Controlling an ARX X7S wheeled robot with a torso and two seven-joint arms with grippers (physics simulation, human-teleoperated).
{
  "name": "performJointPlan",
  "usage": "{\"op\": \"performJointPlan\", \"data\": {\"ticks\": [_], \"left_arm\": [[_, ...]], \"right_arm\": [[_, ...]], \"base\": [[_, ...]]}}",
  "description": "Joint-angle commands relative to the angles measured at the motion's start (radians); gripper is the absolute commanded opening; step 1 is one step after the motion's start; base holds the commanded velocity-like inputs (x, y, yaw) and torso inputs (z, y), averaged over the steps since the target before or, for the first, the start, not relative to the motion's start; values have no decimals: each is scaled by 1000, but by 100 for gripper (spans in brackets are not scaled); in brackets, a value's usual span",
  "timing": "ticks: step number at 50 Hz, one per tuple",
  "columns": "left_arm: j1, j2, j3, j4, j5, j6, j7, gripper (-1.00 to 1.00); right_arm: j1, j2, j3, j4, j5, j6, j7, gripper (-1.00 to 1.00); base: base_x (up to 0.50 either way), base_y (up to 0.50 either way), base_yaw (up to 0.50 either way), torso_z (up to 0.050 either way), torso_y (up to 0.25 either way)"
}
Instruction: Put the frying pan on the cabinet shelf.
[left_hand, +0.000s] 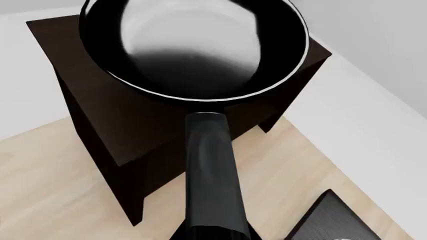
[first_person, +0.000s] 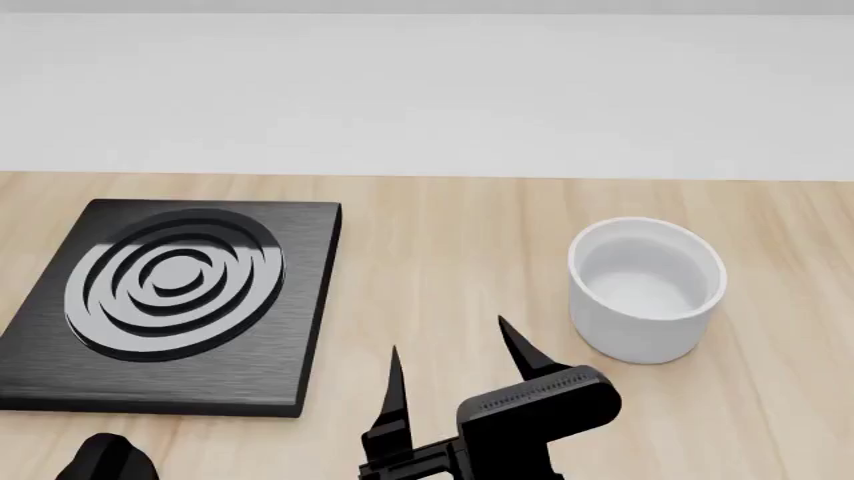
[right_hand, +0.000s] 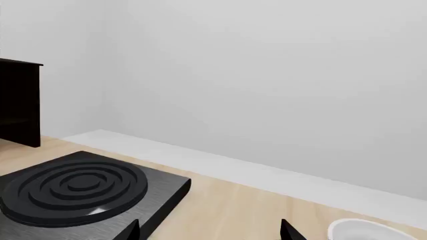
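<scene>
The frying pan, glossy black with a thin pale rim, fills the left wrist view. Its long handle runs straight back to my left gripper, which is shut on the handle's end; the fingers barely show. The pan's bowl is over the top of the dark brown cabinet; I cannot tell whether they touch. The cabinet also shows at the edge of the right wrist view. My right gripper is open and empty, low over the wooden counter between burner plate and cup, and shows in its wrist view. The pan is out of the head view.
A square black burner plate with concentric rings lies on the counter's left; it also shows in the right wrist view and as a corner in the left wrist view. A white cylindrical cup stands at right. A pale wall runs behind the counter.
</scene>
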Motion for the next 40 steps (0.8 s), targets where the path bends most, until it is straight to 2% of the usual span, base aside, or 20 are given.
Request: {"op": "performJointPlan", "data": {"ticks": [1, 9, 19, 37, 38, 40], "left_arm": [[31, 0, -30, -12, 29, 78, 6, -100], [129, -26, -73, 86, -24, 59, -39, -100], [151, -21, -72, 53, -14, 87, -20, -100], [233, -29, -100, 126, -57, 61, -41, -100], [230, -28, -99, 121, -55, 63, -38, 100], [236, -33, -105, 146, -64, 52, -52, 100]], "right_arm": [[-14, -3, 4, -14, -3, 6, -6, 100], [-6, -10, -5, 15, -4, -11, -7, 100], [-7, -12, -14, 27, -5, -20, -4, 100], [-11, -7, -24, 39, -2, -31, 1, 100], [-10, -7, -25, 41, -2, -32, 1, 100], [-10, -6, -26, 40, -2, -33, 1, 100]], "base": [[0, 0, 0, 0, 0], [0, 0, 0, 1, 1], [1, 0, 0, 0, 1], [1, 1, 0, 0, 0], [0, 0, 3, 0, 0], [0, 0, 0, 0, 0]]}}
